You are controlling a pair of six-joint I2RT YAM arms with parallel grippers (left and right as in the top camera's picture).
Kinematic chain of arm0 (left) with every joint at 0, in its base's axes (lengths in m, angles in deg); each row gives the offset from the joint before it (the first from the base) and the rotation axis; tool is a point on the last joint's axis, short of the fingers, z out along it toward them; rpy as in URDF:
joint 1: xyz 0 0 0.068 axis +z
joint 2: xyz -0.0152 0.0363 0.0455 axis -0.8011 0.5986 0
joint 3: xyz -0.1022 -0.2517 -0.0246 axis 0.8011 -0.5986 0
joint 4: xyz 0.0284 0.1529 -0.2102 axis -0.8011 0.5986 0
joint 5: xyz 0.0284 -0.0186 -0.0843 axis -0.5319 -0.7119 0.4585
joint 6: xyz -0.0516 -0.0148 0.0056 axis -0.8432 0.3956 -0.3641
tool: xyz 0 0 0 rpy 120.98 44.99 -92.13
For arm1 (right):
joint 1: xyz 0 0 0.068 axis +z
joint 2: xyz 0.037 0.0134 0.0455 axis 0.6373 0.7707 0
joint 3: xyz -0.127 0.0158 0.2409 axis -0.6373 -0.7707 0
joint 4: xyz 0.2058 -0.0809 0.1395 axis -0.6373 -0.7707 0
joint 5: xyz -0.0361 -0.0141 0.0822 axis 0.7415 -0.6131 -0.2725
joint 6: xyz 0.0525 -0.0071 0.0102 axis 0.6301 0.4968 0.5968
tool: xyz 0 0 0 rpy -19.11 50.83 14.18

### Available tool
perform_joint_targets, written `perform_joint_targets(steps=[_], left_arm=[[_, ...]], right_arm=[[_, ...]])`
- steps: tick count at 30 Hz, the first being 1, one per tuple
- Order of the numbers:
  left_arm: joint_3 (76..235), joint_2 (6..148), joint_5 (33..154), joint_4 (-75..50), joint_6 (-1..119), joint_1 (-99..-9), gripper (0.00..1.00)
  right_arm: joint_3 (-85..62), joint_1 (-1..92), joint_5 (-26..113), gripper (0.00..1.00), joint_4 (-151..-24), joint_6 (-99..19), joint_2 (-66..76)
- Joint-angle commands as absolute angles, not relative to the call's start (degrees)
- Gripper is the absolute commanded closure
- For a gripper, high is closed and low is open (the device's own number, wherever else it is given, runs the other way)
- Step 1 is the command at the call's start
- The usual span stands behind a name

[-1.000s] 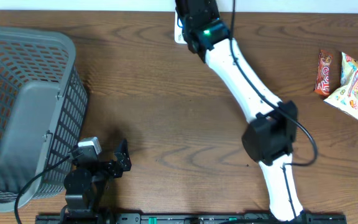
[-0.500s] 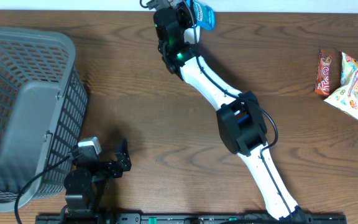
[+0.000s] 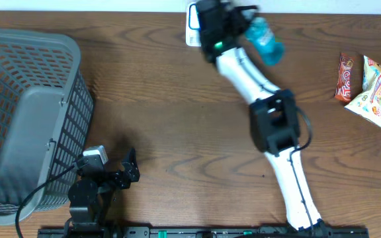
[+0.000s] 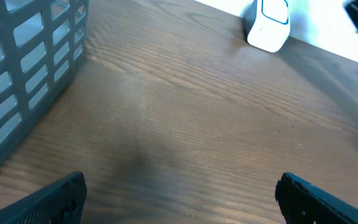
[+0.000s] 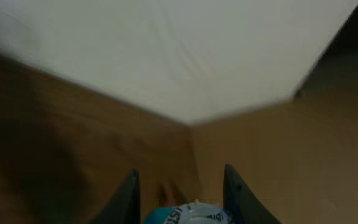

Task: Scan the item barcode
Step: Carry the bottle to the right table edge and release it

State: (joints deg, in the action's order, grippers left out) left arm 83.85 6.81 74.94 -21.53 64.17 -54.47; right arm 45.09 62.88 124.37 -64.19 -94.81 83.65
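Blurred blue item (image 3: pixel 267 41), tilted, near upright white scanner (image 3: pixel 192 30)

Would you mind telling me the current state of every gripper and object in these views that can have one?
Left gripper: open, holding nothing.
Right gripper: shut on the blue item.
Blue item: gripped between the fingers, blurred.
Scanner: standing upright at the table's far edge.
Basket: upright, apparently empty.
Snack packets: lying loose on the table's right side.
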Motion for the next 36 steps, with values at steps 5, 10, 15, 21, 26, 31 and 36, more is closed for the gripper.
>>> perform_joint_targets(steps=[5, 10, 15, 21, 26, 31, 36], left_arm=[[83.04, 6.79, 75.64, -20.63, 64.89, -54.6, 0.02], [83.04, 6.79, 75.64, -20.63, 64.89, -54.6, 0.02], [83.04, 6.79, 75.64, -20.63, 64.89, -54.6, 0.02], [83.04, 6.79, 75.64, -20.63, 64.89, -54.6, 0.02], [83.04, 6.79, 75.64, -20.63, 64.89, -54.6, 0.02], [83.04, 6.79, 75.64, -20.63, 64.89, -54.6, 0.02], [83.04, 6.79, 75.64, -20.63, 64.89, -54.6, 0.02]], right_arm=[[46.62, 51.49, 116.57, 0.99, -93.23, -72.06, 82.41], [46.6, 43.23, 104.27, 0.99, -102.83, -59.6, 82.41], [46.64, 37.5, 100.59, 0.23, -107.59, -54.51, 82.08], [46.69, 36.63, 99.72, 0.01, -109.74, -51.71, 76.0], [46.69, 37.41, 83.63, 0.01, -109.8, -50.92, 63.46], [46.69, 38.42, 70.3, 0.01, -112.42, -46.68, 50.82], [46.69, 38.51, 55.22, 0.01, -115.18, -45.57, 40.94]])
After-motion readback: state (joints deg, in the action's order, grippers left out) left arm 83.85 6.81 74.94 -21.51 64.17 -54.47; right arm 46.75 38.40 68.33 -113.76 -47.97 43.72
